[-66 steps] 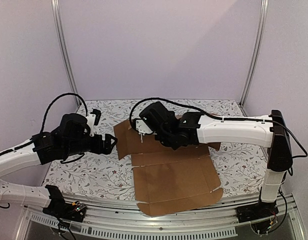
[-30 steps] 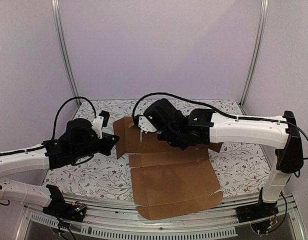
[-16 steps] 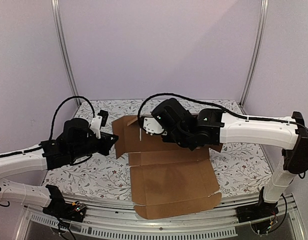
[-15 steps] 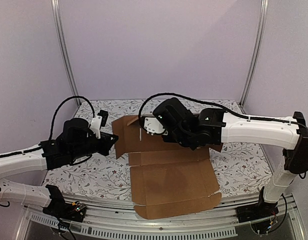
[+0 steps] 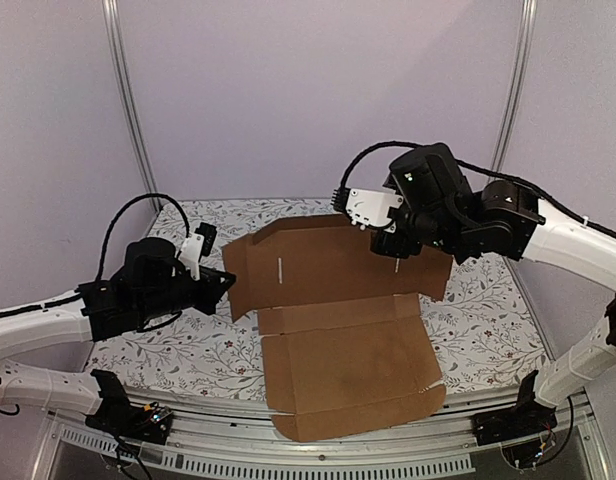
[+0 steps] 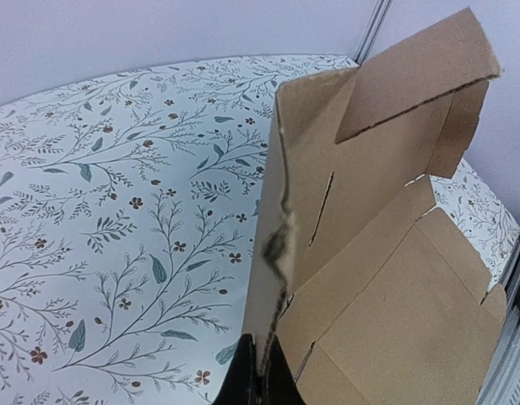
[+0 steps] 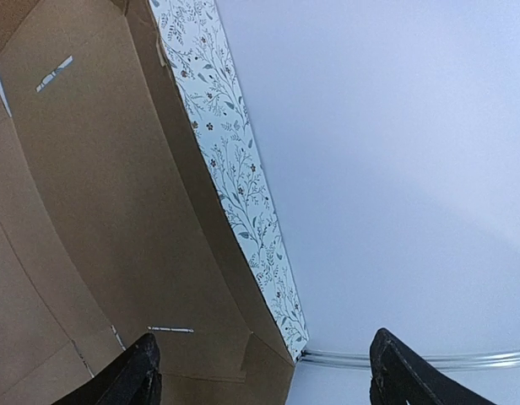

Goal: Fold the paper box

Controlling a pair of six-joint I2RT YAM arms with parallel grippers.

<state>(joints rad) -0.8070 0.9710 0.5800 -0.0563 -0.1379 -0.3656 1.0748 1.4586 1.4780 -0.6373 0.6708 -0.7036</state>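
Top external: one paper box (image 5: 338,350), left gripper (image 6: 260,381) pinching it, right gripper (image 7: 260,359) spread empty.

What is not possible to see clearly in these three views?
Left wrist view: left gripper cut off by the bottom edge; its hold on the paper box barely shows.
Right wrist view: right gripper shows only fingertips; frame edges crop the box.
Top view: jaws too dark and small.

The paper box (image 5: 343,350) is matt brown cardboard, rough along its edge; the table (image 5: 168,345) looks smooth.
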